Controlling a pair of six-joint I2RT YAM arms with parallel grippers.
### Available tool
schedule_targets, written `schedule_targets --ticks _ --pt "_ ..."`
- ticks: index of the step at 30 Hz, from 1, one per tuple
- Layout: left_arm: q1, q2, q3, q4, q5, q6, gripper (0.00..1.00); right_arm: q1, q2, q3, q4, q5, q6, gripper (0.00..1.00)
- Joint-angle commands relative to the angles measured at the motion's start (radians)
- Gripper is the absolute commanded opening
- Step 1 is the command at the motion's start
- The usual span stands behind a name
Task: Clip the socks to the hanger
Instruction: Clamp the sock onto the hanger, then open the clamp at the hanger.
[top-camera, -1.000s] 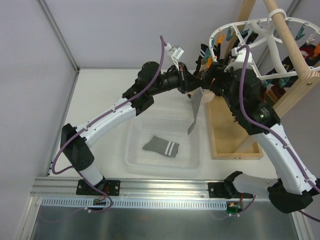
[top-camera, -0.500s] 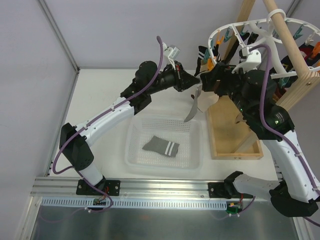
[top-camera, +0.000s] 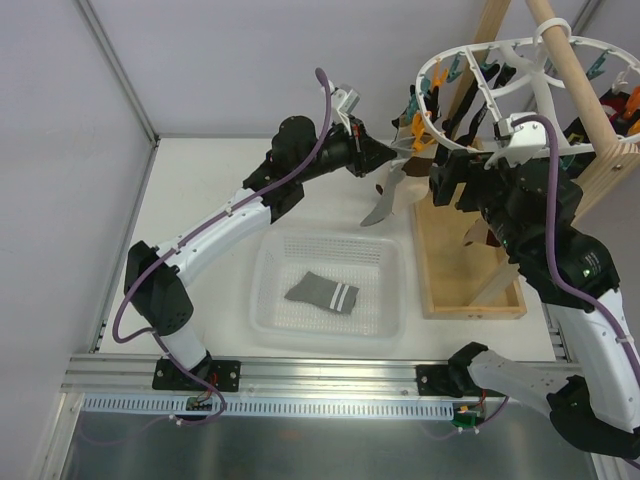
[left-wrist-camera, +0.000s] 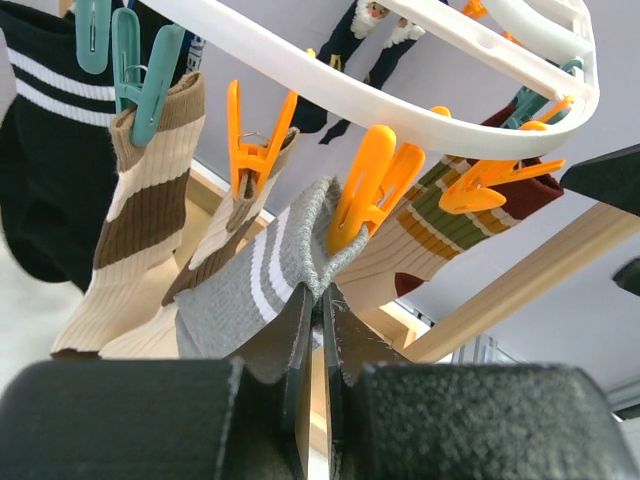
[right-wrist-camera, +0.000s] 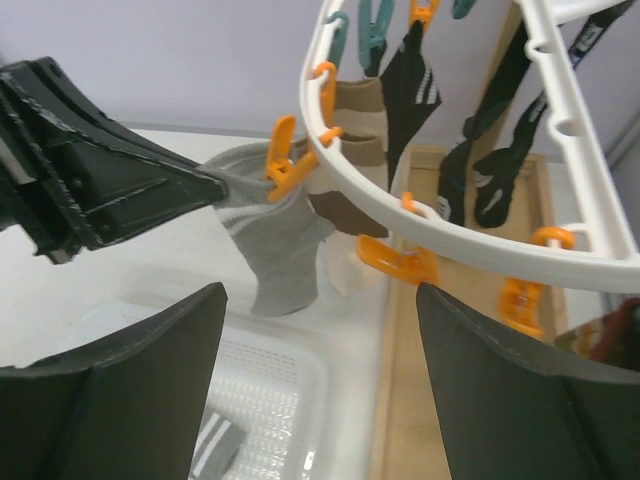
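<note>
My left gripper (left-wrist-camera: 322, 292) is shut on the cuff of a grey sock (left-wrist-camera: 250, 290) with two white stripes. It holds the cuff up at an orange clip (left-wrist-camera: 365, 190) on the white hanger ring (left-wrist-camera: 400, 95), and the clip's tip sits on the cuff edge. In the top view the sock (top-camera: 383, 205) hangs below the left gripper (top-camera: 388, 160) beside the hanger (top-camera: 520, 50). My right gripper (right-wrist-camera: 318, 290) is open and empty, a little back from the sock (right-wrist-camera: 280, 240) and clip (right-wrist-camera: 285, 160). The second grey sock (top-camera: 322, 292) lies in the basket.
A clear plastic basket (top-camera: 270, 300) sits between the arms. A wooden pole frame (top-camera: 590, 120) and its wooden base tray (top-camera: 450, 290) stand at the right. Black socks (left-wrist-camera: 40, 180) and beige-brown striped socks (left-wrist-camera: 140, 210) hang from neighbouring clips.
My right gripper has pulled back from the hanger's clips toward the right and near side. My left gripper has shifted the sock slightly and still holds it.
</note>
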Motion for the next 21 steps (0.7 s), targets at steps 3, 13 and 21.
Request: schedule_targets --ticks 3,13,21 --pt "0.009 -0.009 0.058 0.034 0.018 0.038 0.0 0.0 0.0 -0.031 0.01 0.141 -0.11 0.78" --pt "0.009 -0.017 0.063 0.018 0.028 0.055 0.0 0.0 0.027 -0.094 0.109 0.178 -0.176 0.76" --pt "0.01 -0.052 0.031 0.014 0.018 0.09 0.0 -0.003 0.047 -0.116 0.2 0.247 -0.198 0.72"
